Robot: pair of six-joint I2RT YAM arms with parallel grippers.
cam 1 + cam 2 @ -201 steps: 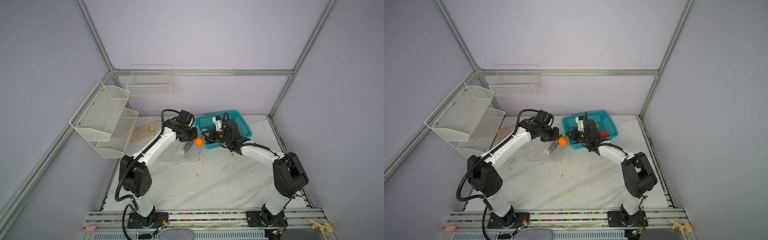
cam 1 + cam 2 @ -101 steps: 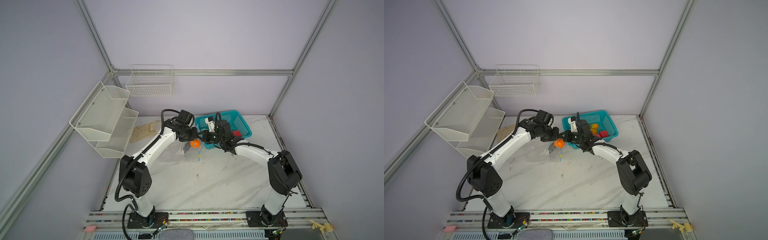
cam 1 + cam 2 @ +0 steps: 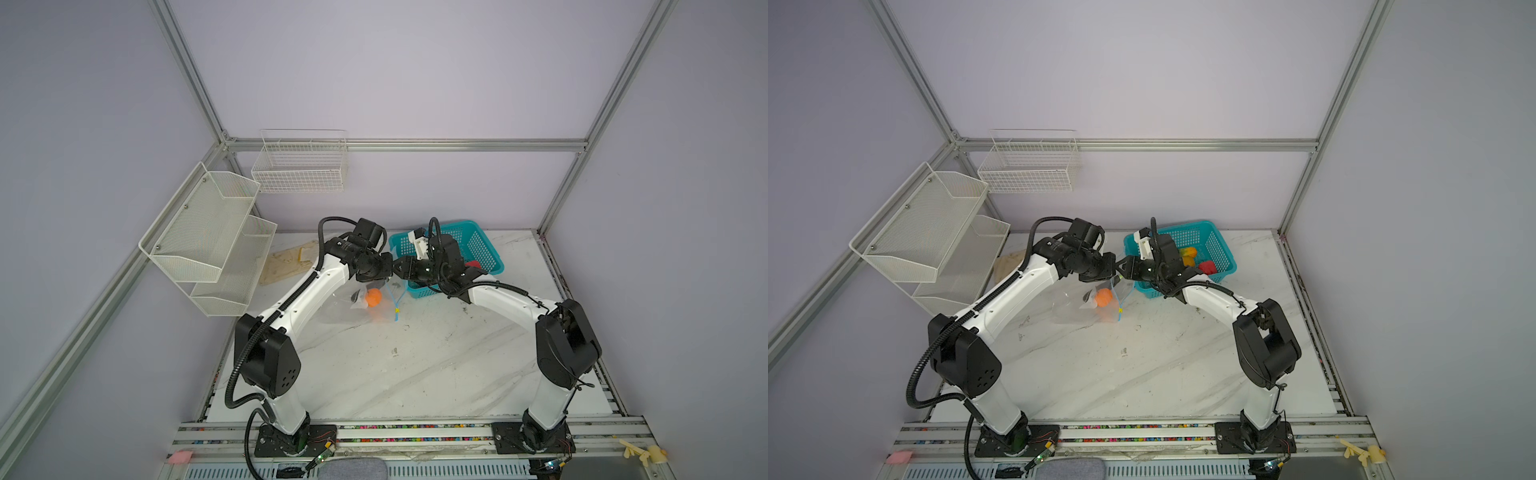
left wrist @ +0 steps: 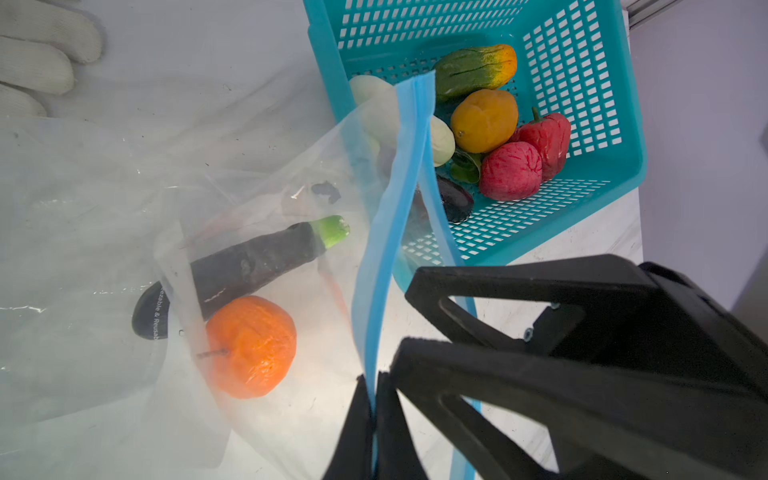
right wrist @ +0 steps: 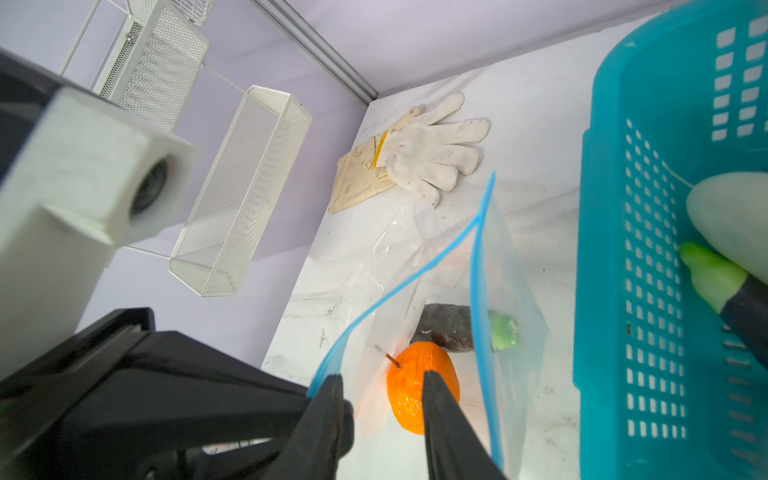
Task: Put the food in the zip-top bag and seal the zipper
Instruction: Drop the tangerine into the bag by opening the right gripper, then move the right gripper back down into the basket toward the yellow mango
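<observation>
Marble table (image 3: pixel 436 365); zip-top bag (image 3: pixel 345 309) lies just beside the teal basket (image 3: pixel 482 245).
Film looks limp and slippery; left gripper (image 4: pixel 372 380) clamps its stiffer zipper (image 4: pixel 390 232), probably the best hold; right gripper's (image 5: pixel 381 378) jaws stand apart, aimed at the bagged orange (image 5: pixel 409 390).

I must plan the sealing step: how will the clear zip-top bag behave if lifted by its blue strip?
Probably floppy: the zip-top bag sags and creases below the zipper pinched by the left gripper. The orange and eggplant inside would likely slide toward its lowest corner. Its film looks smooth, so perhaps slippery.
</observation>
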